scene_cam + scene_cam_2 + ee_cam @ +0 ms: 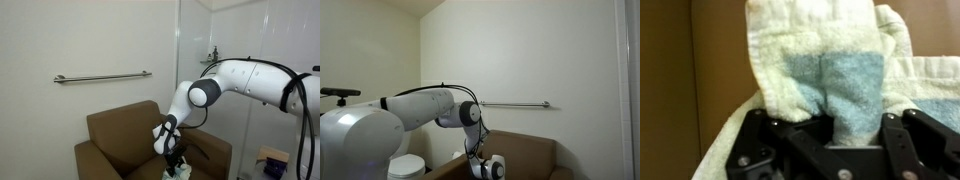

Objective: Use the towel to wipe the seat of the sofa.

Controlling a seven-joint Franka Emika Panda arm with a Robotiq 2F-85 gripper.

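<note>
In the wrist view a cream towel with a pale blue patch (830,70) fills most of the picture and hangs between the black fingers of my gripper (830,125), which is shut on it. The brown sofa seat shows beside it (670,90). In the first exterior view my gripper (174,155) (486,166) is low over the brown sofa (120,135) (535,150), at its seat. The towel can be made out in the first exterior view.
A metal grab rail (100,77) (515,104) runs along the white wall behind the sofa. A glass partition (195,40) stands beside the sofa. A white round object (408,166) sits low near the arm's base.
</note>
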